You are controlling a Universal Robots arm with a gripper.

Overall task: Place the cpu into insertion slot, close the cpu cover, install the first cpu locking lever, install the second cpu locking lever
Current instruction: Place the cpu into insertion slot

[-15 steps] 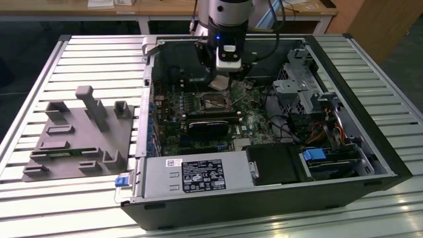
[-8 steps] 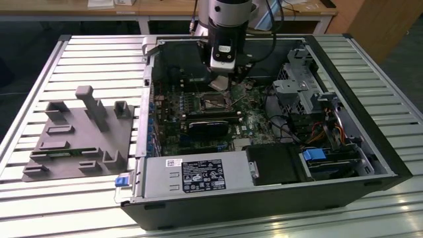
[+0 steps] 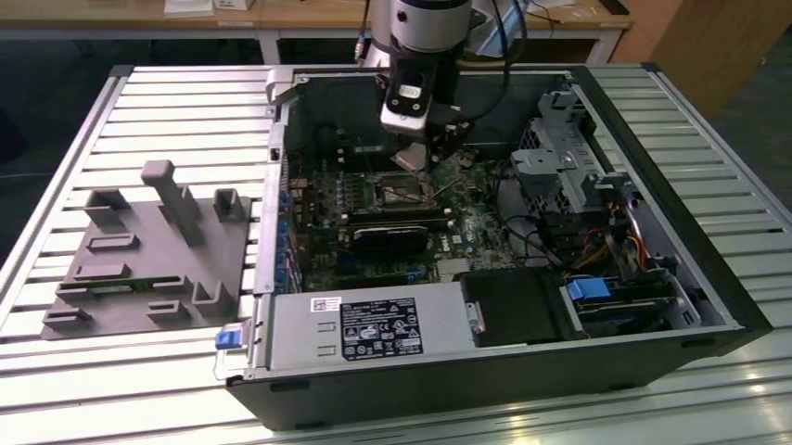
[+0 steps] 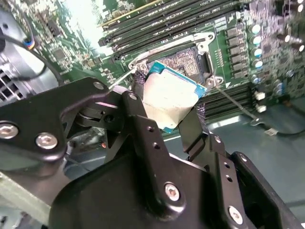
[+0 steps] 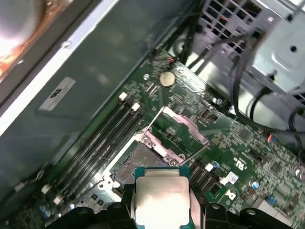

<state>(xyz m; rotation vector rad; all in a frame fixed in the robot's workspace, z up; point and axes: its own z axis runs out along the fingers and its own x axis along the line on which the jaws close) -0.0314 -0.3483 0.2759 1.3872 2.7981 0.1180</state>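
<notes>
My gripper (image 4: pixel 169 102) is shut on the cpu (image 4: pixel 167 95), a flat square chip with a silver top and a teal edge, held by two opposite sides between black fingers (image 4: pixel 143 124). The chip (image 5: pixel 162 195) hangs tilted just above the insertion slot (image 5: pixel 140 164), apart from it; the slot's dark pin field (image 4: pixel 183 59) lies bare. The cpu cover (image 5: pixel 183 126) is swung open, lying back beyond the slot. Two thin wire levers (image 4: pixel 233 100) stick out loose beside the slot. In the exterior view the gripper (image 3: pixel 418 158) hovers over the slot (image 3: pixel 402 190) inside the open computer case.
Long black memory slots (image 4: pixel 181 19) run along one side of the slot. A metal drive cage (image 3: pixel 557 158) and cable bundles (image 3: pixel 594 246) crowd the exterior view's right. The power supply (image 3: pixel 359 329) sits at the front, and a grey fixture block (image 3: pixel 148 250) lies outside the case.
</notes>
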